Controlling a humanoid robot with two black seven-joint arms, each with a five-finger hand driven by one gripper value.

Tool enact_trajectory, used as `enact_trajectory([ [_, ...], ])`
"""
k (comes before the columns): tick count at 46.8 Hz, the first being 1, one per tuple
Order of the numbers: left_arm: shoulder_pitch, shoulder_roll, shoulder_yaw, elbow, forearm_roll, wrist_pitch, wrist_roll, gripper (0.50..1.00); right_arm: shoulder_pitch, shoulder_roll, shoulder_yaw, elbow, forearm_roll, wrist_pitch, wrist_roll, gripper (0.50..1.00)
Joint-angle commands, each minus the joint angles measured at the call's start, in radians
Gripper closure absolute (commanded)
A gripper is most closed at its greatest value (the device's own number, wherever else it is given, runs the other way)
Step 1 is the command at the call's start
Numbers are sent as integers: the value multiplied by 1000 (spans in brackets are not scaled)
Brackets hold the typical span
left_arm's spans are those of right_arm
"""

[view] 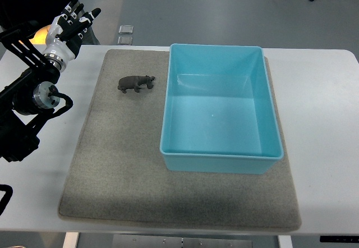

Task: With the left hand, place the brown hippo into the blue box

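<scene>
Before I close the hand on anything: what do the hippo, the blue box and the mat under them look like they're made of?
Hippo: likely hard moulded plastic or rubber, matte dark brown, one solid piece.
Blue box: smooth plastic, thin walls with a slight sheen inside.
Mat: grey felt or short-pile fabric, dull and fuzzy-looking, with soft rounded corners.

A white table (320, 91) carries a plain grey felt mat (123, 180), slightly mottled in tone. On the mat, a box (219, 158) in light sky blue, the same colour inside and out, with pale glare streaks on its inner walls. Beside it, a small hippo (135, 83) in dark brown, nearly charcoal, with no markings. The left hand (73, 19) is black with white knuckle segments, on a silver wrist cuff; an orange glow shows behind it. The left arm (28, 108) is black with a silver round joint. The floor (224, 7) beyond is dull grey-blue, with two small silvery square plates (125, 34) on it.
</scene>
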Motion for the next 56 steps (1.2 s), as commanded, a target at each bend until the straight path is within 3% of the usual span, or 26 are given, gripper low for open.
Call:
enact_trajectory([
  [1,0,0,0,0,0,-5,0,506,0,0,0,0,0,0,0,564],
  [24,11,4,-3,12,-11,-163,0,506,2,0,0,0,0,0,0,564],
  [56,14,4,3,32,3,-167,0,506,0,0,0,0,0,0,0,564],
])
